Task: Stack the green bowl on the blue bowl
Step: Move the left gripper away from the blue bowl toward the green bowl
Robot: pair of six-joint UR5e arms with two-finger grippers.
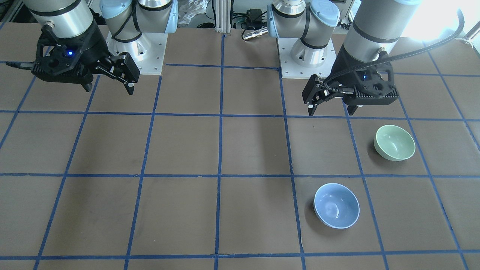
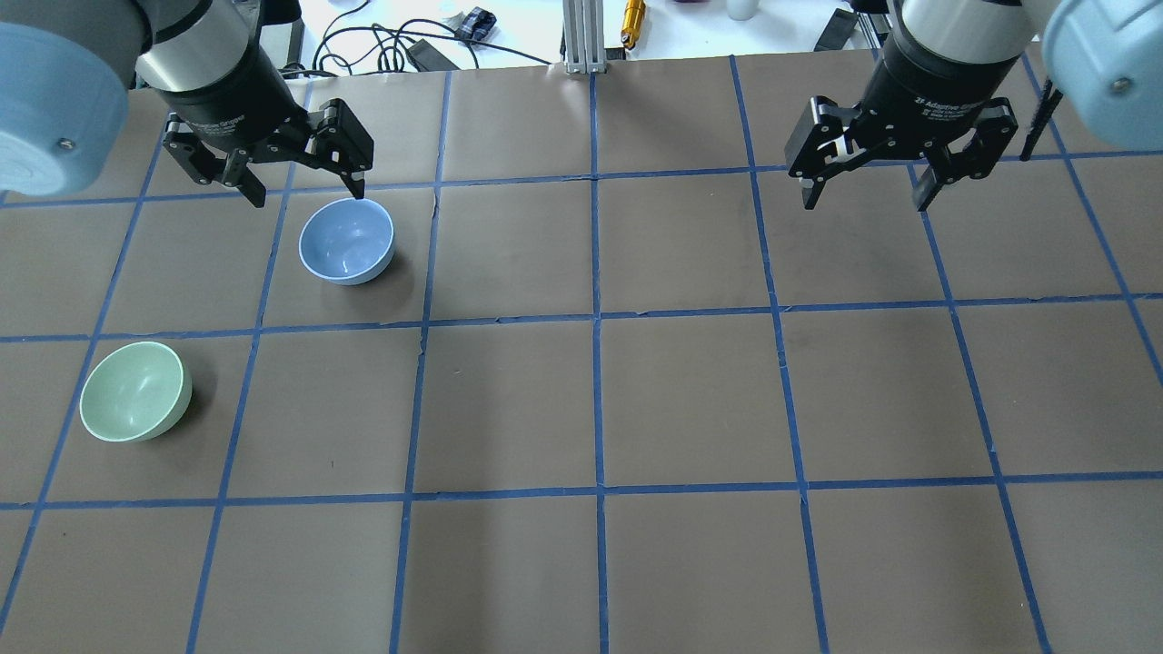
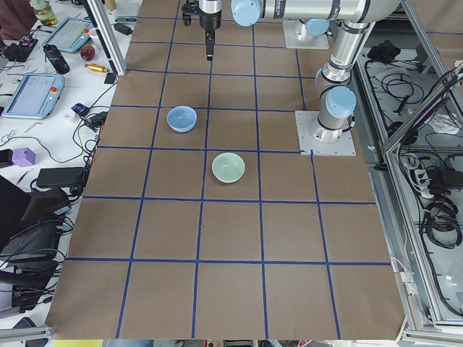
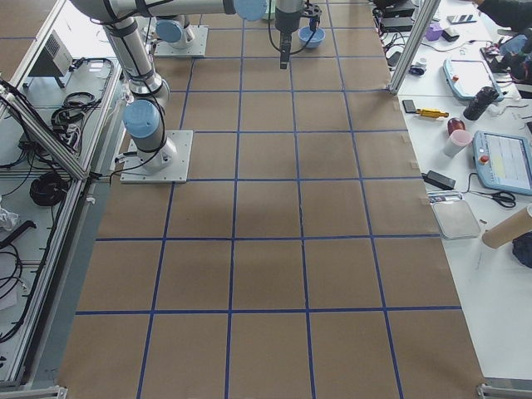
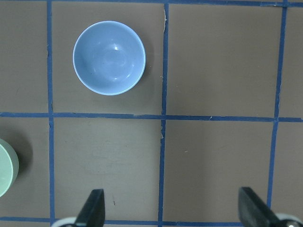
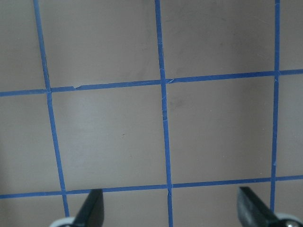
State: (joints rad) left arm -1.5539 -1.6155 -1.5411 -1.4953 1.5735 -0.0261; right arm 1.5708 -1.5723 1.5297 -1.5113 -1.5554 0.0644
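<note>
The green bowl [image 2: 134, 391] stands upright and empty on the brown table, at my left side; it also shows in the front view [image 1: 394, 143] and at the left edge of the left wrist view [image 5: 4, 168]. The blue bowl [image 2: 346, 241] stands upright and empty one grid square farther out, apart from the green one, also in the front view [image 1: 336, 205] and the left wrist view [image 5: 109, 57]. My left gripper [image 2: 307, 193] hangs open and empty above the table near the blue bowl. My right gripper [image 2: 865, 202] hangs open and empty over bare table at the right.
Blue tape lines divide the brown table [image 2: 690, 391] into squares. The two arm bases [image 1: 305, 60] [image 1: 138, 52] are bolted on at the robot's edge. Cables and small tools [image 2: 427, 50] lie on the white bench past the far edge.
</note>
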